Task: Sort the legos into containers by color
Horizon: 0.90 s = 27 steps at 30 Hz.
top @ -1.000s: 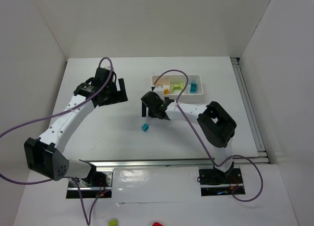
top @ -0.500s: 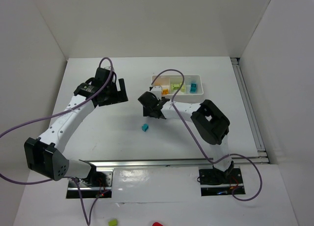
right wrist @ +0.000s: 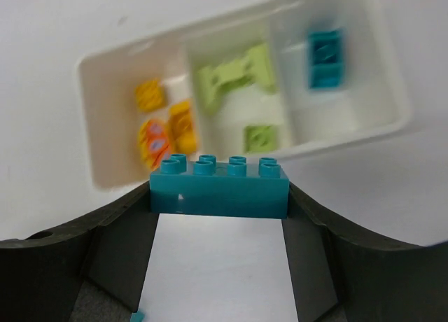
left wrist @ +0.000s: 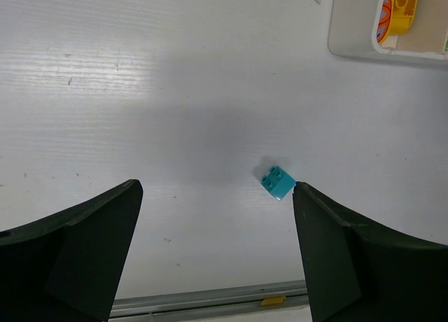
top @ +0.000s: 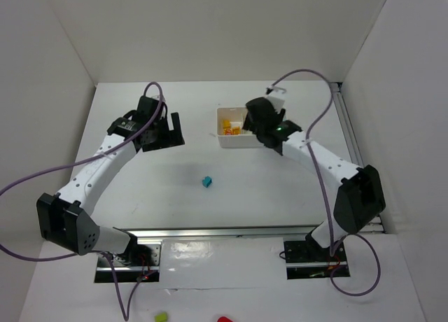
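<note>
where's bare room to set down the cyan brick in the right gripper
The white tray's right compartment is bare on its near half, between the cyan brick inside and the near wall: likely room for the held cyan brick. The left compartment is crowded with orange-yellow bricks, the middle with lime bricks. The table is open around the loose cyan brick.
</note>
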Tool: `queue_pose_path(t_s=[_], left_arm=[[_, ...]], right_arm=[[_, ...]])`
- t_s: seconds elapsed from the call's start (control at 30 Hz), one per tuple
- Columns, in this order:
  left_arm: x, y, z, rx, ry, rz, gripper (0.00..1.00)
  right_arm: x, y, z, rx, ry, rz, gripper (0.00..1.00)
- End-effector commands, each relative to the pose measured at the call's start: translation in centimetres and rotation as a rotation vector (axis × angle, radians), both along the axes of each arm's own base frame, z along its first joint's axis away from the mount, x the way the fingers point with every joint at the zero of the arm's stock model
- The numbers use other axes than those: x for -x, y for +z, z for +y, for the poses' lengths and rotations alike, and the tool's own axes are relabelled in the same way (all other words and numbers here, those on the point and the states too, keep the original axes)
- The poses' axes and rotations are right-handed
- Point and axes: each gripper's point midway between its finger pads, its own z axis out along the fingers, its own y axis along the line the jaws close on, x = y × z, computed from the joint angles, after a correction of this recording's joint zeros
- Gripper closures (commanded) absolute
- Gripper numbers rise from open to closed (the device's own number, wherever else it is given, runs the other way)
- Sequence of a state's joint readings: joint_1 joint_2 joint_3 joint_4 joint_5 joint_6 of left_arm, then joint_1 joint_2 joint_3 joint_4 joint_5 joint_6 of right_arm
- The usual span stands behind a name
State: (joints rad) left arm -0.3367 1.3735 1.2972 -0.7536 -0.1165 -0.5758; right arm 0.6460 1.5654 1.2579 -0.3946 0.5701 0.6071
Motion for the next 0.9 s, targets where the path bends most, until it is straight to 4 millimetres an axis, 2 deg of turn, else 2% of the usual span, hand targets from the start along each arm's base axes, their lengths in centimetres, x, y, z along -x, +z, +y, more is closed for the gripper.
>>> queue_pose_path(t_s=[0.0, 0.07, 0.1, 0.13, 0.17, 0.23, 0.27, 0.3, 0.37, 0.5, 0.63, 0.67, 0.77, 0.87], left_arm=[[-0.3, -0.8, -0.9, 0.004, -0.04, 0.014, 0.02], [-0.6, -0.3, -1.4, 0.008, -0.049, 0.002, 0.02], [-0.6, -0.3, -1.4, 0.008, -0.049, 0.002, 0.02], [-0.7, -0.6, -1.4, -0.001, -0.056, 0.01, 0.02], [-0.8, -0.3, -1.5, 0.002, -0.056, 0.001, 0.02], [-0.8, -0.3, -1.5, 0.002, -0.056, 0.001, 0.02], [-0.5, -0.4, -1.7, -0.001, -0.065, 0.01, 0.02], [-0.5, -0.4, -1.7, -0.001, -0.065, 0.01, 0.02], [-0.5, -0.4, -1.7, -0.001, -0.065, 0.01, 0.02], [-0.3, -0.2, -1.4, -0.008, -0.06, 0.007, 0.02], [-0.3, -0.2, -1.4, -0.008, -0.06, 0.007, 0.02], [-0.3, -0.2, -1.4, -0.008, -0.06, 0.007, 0.02], [-0.3, -0.2, -1.4, -0.008, -0.06, 0.007, 0.02], [-0.3, -0.2, -1.4, -0.008, -0.06, 0.007, 0.02]], right_arm=[[-2.0, 0.1, -7.6, 0.057, -0.169, 0.0, 0.32], [-3.6, -0.6, -9.5, 0.077, -0.204, 0.01, 0.31], [-5.0, -0.2, -10.9, 0.053, -0.24, -0.007, 0.31], [-5.7, -0.4, -11.3, 0.053, -0.239, -0.005, 0.3], [-6.4, -1.4, -11.7, 0.066, -0.242, 0.015, 0.3], [-8.2, -1.1, -12.5, 0.044, -0.251, 0.001, 0.3], [-8.8, -2.1, -12.4, 0.06, -0.246, 0.02, 0.3], [-9.7, -1.5, -12.6, 0.051, -0.255, 0.001, 0.3], [-10.4, -2.2, -12.7, 0.052, -0.247, 0.017, 0.28], [-11.3, -2.0, -12.1, 0.039, -0.222, 0.0, 0.26], [-11.4, -2.3, -12.0, 0.043, -0.222, 0.012, 0.09], [-11.3, -2.4, -11.4, 0.036, -0.202, 0.014, 0.04], [-10.9, -0.8, -11.0, 0.029, -0.187, -0.025, 0.02], [-9.9, 1.2, -10.9, 0.041, -0.188, -0.059, 0.09]])
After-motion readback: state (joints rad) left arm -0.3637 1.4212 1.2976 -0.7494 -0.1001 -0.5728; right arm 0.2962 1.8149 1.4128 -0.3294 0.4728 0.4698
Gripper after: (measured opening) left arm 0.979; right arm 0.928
